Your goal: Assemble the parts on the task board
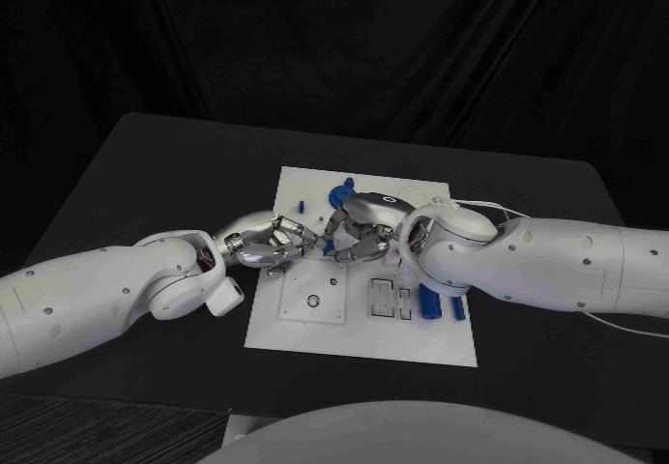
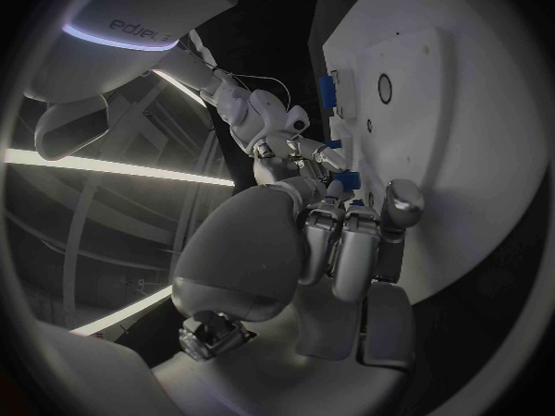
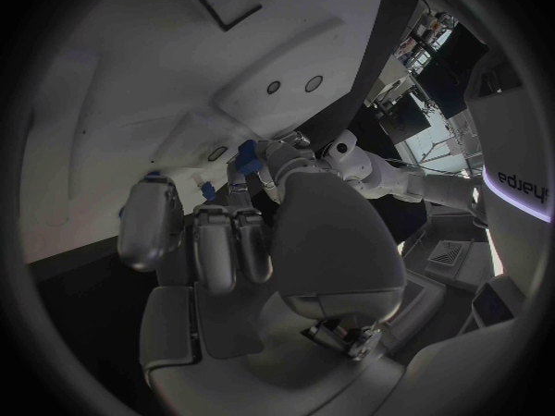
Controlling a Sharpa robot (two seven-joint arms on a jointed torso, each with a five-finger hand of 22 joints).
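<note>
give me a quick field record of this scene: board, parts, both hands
board: white task board in the middle of the black table
left hand: left hand over the board's left side, fingers curled in toward the right hand
right hand: right hand over the board's middle, fingertips meeting the left hand's
part between hands: small blue part at the fingertips; which hand holds it cannot be told
other parts: blue round part near the far edge, blue peg beside it, blue blocks near the right edge
</note>
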